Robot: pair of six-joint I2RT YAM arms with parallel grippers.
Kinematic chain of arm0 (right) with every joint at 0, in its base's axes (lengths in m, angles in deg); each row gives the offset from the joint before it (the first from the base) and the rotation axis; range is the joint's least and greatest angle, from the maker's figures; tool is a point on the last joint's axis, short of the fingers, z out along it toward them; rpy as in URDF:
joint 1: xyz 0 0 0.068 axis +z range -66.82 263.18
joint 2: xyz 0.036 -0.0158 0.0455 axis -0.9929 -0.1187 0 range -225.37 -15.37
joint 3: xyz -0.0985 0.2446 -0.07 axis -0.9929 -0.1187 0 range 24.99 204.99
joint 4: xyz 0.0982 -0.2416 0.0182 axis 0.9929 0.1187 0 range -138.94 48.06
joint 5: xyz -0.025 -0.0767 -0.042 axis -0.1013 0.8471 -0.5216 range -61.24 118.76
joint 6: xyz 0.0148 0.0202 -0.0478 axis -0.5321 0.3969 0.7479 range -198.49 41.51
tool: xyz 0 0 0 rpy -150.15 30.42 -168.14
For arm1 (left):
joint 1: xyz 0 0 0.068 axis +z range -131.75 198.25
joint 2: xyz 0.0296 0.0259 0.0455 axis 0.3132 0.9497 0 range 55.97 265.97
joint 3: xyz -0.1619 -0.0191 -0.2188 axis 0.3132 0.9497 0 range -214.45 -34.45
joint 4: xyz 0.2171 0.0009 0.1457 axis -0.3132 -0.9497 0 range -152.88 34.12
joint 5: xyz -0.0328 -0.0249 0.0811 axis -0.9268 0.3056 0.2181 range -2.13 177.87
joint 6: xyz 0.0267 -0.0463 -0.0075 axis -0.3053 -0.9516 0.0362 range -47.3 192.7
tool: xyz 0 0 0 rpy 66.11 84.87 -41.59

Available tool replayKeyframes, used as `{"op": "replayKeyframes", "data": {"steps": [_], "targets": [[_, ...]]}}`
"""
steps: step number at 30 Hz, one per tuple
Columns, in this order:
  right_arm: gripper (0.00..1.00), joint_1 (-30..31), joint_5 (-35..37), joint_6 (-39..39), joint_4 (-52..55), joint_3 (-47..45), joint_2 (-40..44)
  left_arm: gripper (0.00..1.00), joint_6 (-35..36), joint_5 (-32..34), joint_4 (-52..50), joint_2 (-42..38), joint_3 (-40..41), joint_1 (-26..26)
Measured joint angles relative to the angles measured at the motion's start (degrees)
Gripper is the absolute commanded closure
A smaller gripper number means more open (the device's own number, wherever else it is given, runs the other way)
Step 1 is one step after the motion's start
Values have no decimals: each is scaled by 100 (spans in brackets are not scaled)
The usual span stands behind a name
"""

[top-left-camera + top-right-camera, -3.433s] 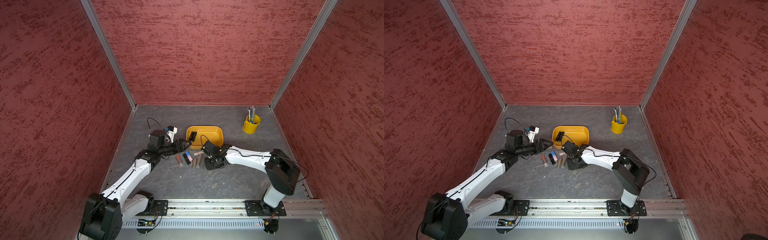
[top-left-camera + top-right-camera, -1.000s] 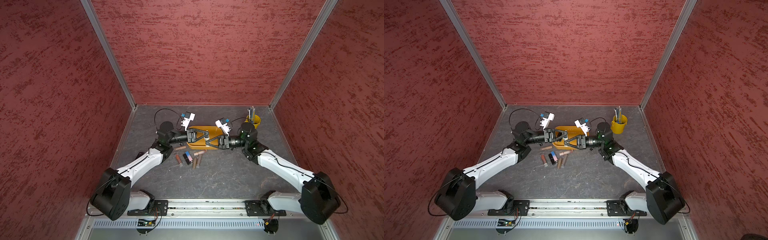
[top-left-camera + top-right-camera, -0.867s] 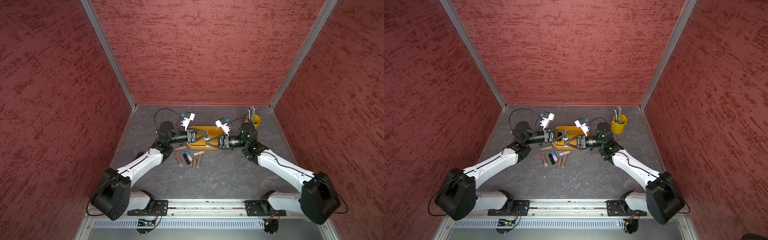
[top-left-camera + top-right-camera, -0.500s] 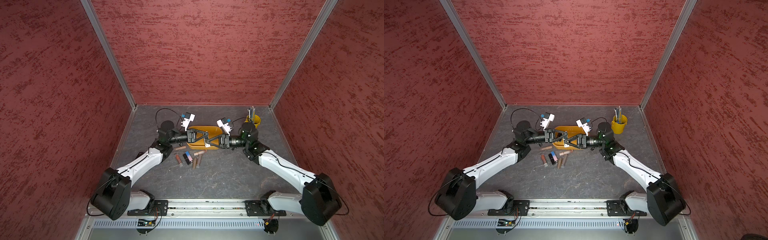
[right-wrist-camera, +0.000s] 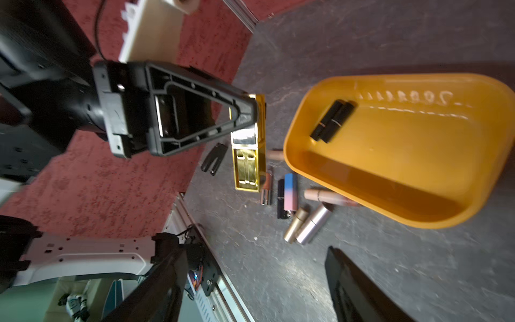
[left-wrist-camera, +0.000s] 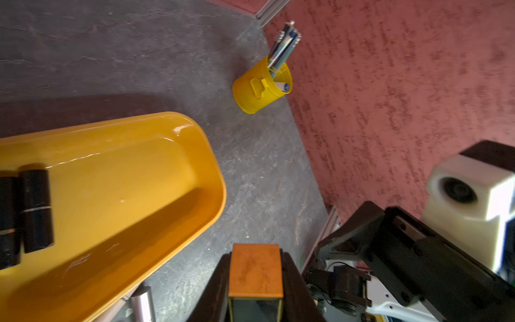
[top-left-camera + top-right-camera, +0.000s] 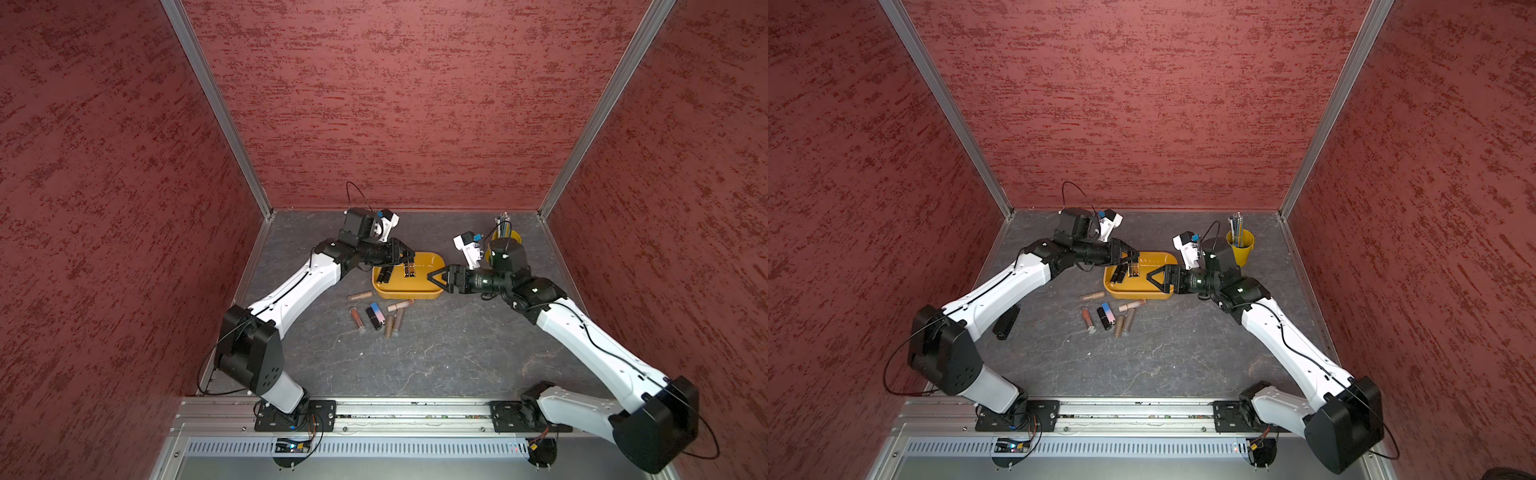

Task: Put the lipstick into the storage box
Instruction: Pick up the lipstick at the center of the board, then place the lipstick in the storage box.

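Looking down in both top views, the left end effector [image 7: 405, 259] is clamped on a gold lipstick [image 7: 409, 271] that hangs over the 9 o'clock half of the storage box [image 7: 407, 294]. Two black lipsticks [image 7: 386, 274] lie side by side inside the box, right at that end. The right end effector [image 7: 432, 279] sits over the box's 3 o'clock rim with its jaws spread wide and nothing in them. Seven loose lipsticks [image 7: 376, 316] are scattered on the table [image 7: 436, 353] at the box's 6 to 7 o'clock. A yellow pen cup [image 7: 1240, 246] stands off at its 2 to 3 o'clock.

Left wrist cam: the gold lipstick's orange end is pinched between the dark fingers [image 6: 214, 290], with the box beyond it.

Right wrist cam: the gold lipstick dangles from the left end effector, clear of the table. The right arm's own fingers [image 5: 351, 287] are far apart.
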Motion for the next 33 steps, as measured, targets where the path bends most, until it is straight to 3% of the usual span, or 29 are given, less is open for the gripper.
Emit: {"op": "replayKeyframes", "data": {"steps": [8, 14, 33], "targets": [[18, 0, 518, 267, 691, -28, -66, 96, 662, 1399, -1480, 1394, -1480, -199], [18, 0, 713, 365, 857, -120, -70, 96, 962, 2131, -2046, 2238, -2194, -369], [18, 0, 699, 428, 824, -389, -280, 96, 1237, 3023, -2597, 3259, -2809, -433]]}}
